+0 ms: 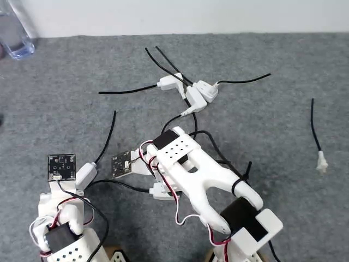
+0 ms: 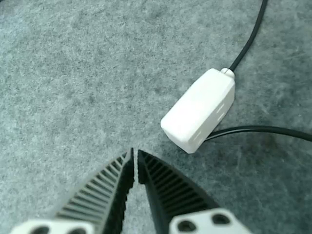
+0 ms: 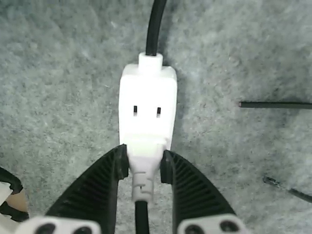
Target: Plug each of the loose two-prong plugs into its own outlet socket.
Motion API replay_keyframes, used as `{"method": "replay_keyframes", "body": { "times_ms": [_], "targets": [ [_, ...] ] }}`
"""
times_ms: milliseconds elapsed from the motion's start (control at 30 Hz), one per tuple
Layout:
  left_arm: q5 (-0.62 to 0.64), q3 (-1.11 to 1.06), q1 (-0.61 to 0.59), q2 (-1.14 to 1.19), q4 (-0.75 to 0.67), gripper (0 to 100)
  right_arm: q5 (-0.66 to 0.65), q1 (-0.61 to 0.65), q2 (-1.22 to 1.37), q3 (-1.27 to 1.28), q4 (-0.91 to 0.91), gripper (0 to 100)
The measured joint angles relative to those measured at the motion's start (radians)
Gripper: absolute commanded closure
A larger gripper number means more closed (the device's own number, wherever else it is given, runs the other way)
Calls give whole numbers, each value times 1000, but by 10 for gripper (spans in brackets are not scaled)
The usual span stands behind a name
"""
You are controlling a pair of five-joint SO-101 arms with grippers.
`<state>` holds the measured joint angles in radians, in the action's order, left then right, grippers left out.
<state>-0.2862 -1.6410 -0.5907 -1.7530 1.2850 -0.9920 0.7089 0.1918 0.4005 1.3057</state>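
Seemingly one pairing done: right gripper [image 3: 145, 158] closed on a two-prong plug [image 3: 142, 181] seated in its outlet socket [image 3: 147, 107] near centre, left gripper [image 2: 135, 155] shut, empty, beside a second socket [image 2: 199, 111] at left, loose plug [image 1: 322, 162] unplugged at right.

A grey felt mat [image 1: 49, 109] lies under my left gripper [image 2: 135, 156] and my right gripper [image 3: 144, 158] and spreads out from both on every side. Close beneath them its surface looks mottled and fuzzy. A clear plastic container [image 1: 14, 37] stands at the mat's far left corner, well beyond my left gripper and farther still from my right gripper. A plain white surface [image 1: 191, 16] runs along the mat's far edge, well ahead of both grippers.
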Motion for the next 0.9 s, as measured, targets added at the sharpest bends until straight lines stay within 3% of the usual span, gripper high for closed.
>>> {"method": "replay_keyframes", "body": {
  "times_ms": [300, 533, 900],
  "targets": [
    [0, 0, 0, 0, 0, 988, 3, 0, 0, 0, -2, 986],
    [0, 0, 0, 0, 0, 988, 9, 8, 0, -26, 72, 777],
    [0, 0, 0, -2, 0, 988, 11, 43, 44, -181, 315, 768]
  ]
}}
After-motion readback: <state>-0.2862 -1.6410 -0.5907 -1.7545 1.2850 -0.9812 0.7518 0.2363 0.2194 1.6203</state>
